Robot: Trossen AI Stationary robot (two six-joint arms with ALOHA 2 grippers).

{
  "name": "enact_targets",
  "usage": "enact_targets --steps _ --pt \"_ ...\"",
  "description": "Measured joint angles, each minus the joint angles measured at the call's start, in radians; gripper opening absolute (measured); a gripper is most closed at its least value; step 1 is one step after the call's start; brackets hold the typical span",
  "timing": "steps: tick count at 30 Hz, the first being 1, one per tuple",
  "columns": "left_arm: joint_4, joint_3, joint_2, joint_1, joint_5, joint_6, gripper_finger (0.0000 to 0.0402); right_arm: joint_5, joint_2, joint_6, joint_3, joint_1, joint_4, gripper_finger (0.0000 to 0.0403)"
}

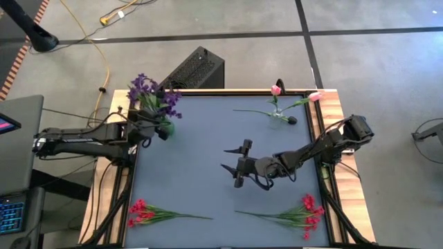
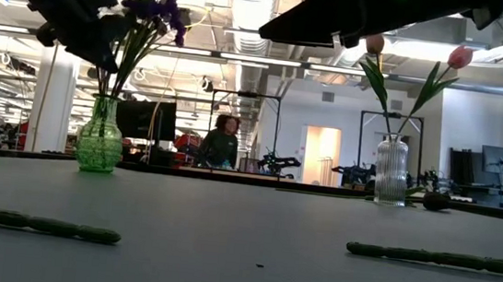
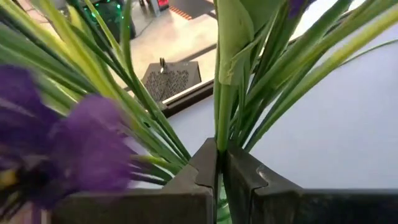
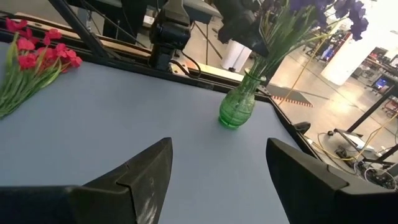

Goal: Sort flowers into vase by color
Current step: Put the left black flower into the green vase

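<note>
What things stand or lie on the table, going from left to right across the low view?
Green stem → green vase → clear vase → second green stem.

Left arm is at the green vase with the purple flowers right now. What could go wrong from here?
1. The left gripper is shut on the purple flowers standing in the green vase; pulling away before opening could tip the vase.
2. The clear vase holding the pink tulips stands near the table's edge; a careless reach could knock it off.
</note>
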State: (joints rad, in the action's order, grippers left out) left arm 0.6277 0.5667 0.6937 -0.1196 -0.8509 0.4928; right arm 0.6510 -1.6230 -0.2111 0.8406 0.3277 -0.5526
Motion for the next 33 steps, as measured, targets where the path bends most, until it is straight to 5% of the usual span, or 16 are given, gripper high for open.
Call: enact_targets --steps 28,33 --pt "0.081 0.0 0.0 0.0 0.034 -0.011 0.0001 0.0 0.0 0.001 0.0 0.0 -0.001 0.0286" --pt "0.093 0.0 0.0 0.0 0.034 -0.018 0.0031 0.0 0.0 0.001 0.0 0.0 -0.001 0.0286"
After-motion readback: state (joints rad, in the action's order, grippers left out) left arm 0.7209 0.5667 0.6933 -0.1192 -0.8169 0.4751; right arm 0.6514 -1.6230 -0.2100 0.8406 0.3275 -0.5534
